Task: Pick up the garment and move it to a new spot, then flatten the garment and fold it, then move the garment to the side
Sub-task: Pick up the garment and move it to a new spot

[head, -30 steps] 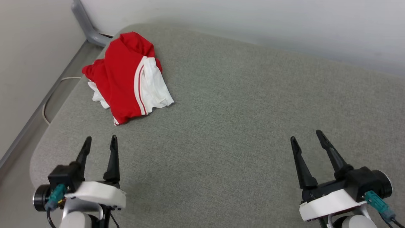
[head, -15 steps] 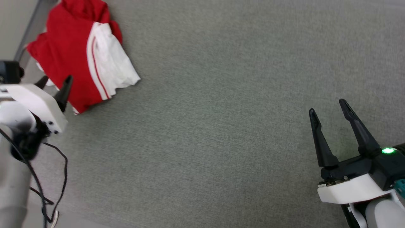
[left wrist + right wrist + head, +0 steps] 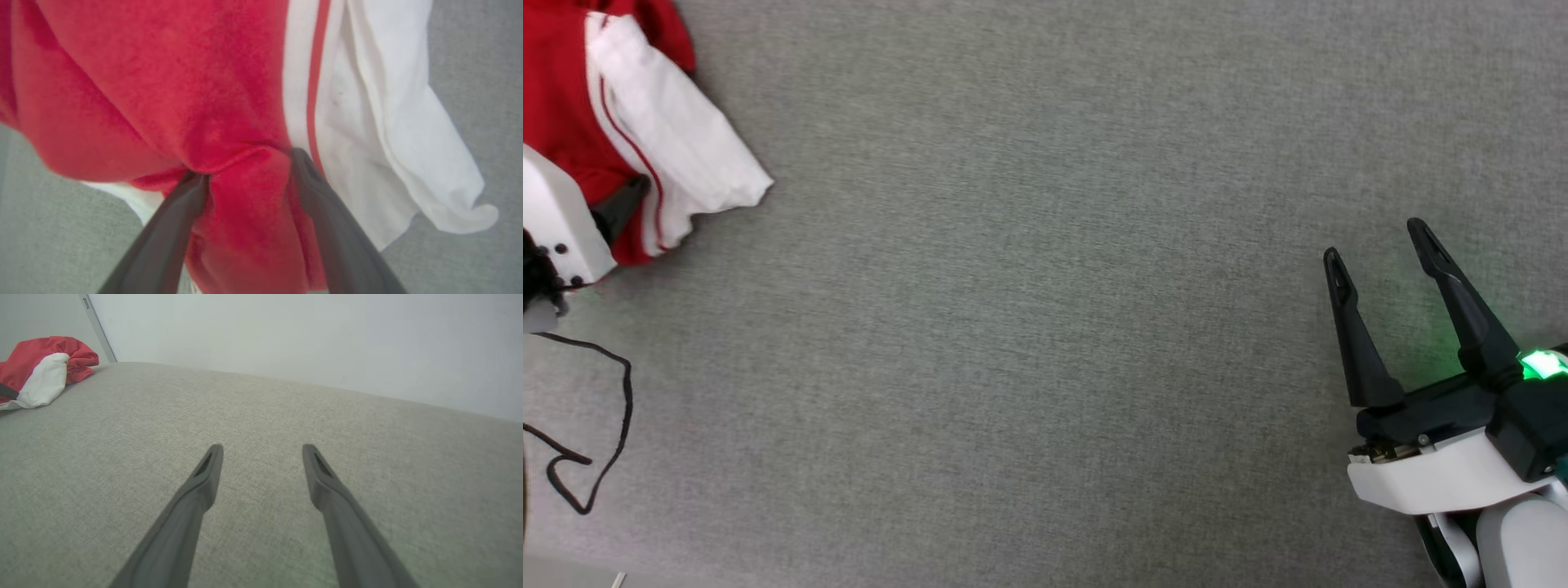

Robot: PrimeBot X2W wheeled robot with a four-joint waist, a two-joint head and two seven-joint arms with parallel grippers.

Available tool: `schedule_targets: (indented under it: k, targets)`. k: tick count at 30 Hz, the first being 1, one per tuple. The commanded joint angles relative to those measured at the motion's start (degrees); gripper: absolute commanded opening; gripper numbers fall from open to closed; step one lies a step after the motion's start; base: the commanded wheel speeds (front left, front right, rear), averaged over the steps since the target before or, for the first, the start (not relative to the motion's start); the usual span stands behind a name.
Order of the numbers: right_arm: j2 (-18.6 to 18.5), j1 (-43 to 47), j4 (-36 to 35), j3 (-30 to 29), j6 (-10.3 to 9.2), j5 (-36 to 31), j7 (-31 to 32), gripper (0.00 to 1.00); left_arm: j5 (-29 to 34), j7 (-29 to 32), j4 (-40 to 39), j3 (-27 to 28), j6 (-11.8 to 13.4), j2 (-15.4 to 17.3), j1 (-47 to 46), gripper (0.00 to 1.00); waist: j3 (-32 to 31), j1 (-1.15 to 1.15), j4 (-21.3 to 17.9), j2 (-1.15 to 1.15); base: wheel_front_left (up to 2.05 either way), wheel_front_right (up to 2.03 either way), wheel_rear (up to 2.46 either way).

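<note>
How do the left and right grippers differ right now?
The left gripper is at the shirt, its fingers pressed into the red cloth; the right gripper is far from the shirt, over bare grey cushion. The left gripper straddles a fold of cloth; the right gripper is empty. Both are open.

Under me spreads a wide grey cushion (image 3: 1045, 327) of coarse woven cloth, flat and smooth from 12 to 6 o'clock in my head view. From my right wrist I see its far edge run from 9 to 3 o'clock against a plain pale wall (image 3: 306, 335). At 10 o'clock a slim grey metal bar (image 3: 97, 328) slants upward, parting that wall from a duller wall (image 3: 36, 314) beyond. The light is soft and even, without hard shadows.
</note>
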Motion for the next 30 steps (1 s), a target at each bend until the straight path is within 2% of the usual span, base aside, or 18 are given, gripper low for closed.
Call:
schedule_targets:
  k: [1, 5, 6, 7, 9, 14, 19, 22, 26, 30]
  targets:
    - [0.1, -0.6, -0.3, 0.0, -0.04, -0.3, -0.4, 1.00, -0.7, 1.1, 0.9, -0.9, 0.1, -0.5, -0.3, 1.00, 1.2, -0.01, -1.2, 0.00, 0.00, 0.00, 0.00]
    - [0.3, -0.8, 0.1, 0.0, -0.04, -0.4, -0.8, 1.00, -3.1, 4.8, 3.0, -3.6, 0.0, -2.0, 0.8, 1.00, 1.5, -0.01, -1.7, 0.00, 0.00, 0.00, 0.00]
    - [0.4, -0.9, 0.2, 0.0, -0.04, -0.5, -0.8, 1.00, -4.1, 6.0, 3.2, -4.2, -0.1, -2.4, 1.2, 0.64, 1.5, -0.01, -1.8, 0.00, 0.00, 0.00, 0.00]
    - [0.5, -1.0, 0.4, 0.0, -0.04, -0.6, -0.9, 1.00, -5.2, 7.0, 3.2, -4.8, -0.2, -2.8, 1.5, 0.00, 1.5, -0.01, -1.8, 0.00, 0.00, 0.00, 0.00]
    - [0.8, -1.1, 0.7, -0.1, -0.04, -0.8, -1.1, 1.00, -6.6, 7.6, 2.9, -5.4, -0.3, -2.6, 1.8, 0.00, 1.2, -0.01, -1.8, 0.00, 0.00, 0.00, 0.00]
    - [1.2, -1.1, 2.1, 0.1, -0.04, -0.8, -1.5, 1.00, -6.9, 2.5, 2.8, -5.1, -0.1, 0.0, 1.7, 0.00, -1.0, -0.01, -1.8, 0.00, 0.00, 0.00, 0.00]
    - [1.9, -0.8, 3.9, 0.1, -0.04, -0.4, -2.1, 1.00, -5.6, -6.6, 2.2, -4.0, 0.0, 2.4, 0.0, 0.00, -5.1, -0.01, -1.9, 0.00, 0.00, 0.00, 0.00]
    - [2.6, -0.4, 5.3, -0.1, -0.04, 0.0, -2.5, 1.00, -4.7, -12.6, 1.9, -3.4, 0.1, 2.7, -1.1, 0.00, -8.3, -0.01, -2.1, 0.00, 0.00, 0.00, 0.00]
    - [3.7, 0.4, 7.2, -0.4, -0.04, 0.6, -3.0, 1.00, -0.8, -19.2, 0.8, -3.4, 2.2, 3.6, -2.7, 0.00, -12.7, -0.01, -2.6, 0.00, 0.00, 0.00, 0.00]
    - [4.7, 1.2, 9.3, -0.5, -0.04, 1.1, -3.5, 1.00, 1.1, -21.6, -3.0, -4.1, 3.7, 2.6, -3.9, 0.00, -17.1, -0.01, -3.3, 0.00, 0.00, 0.00, 0.00]
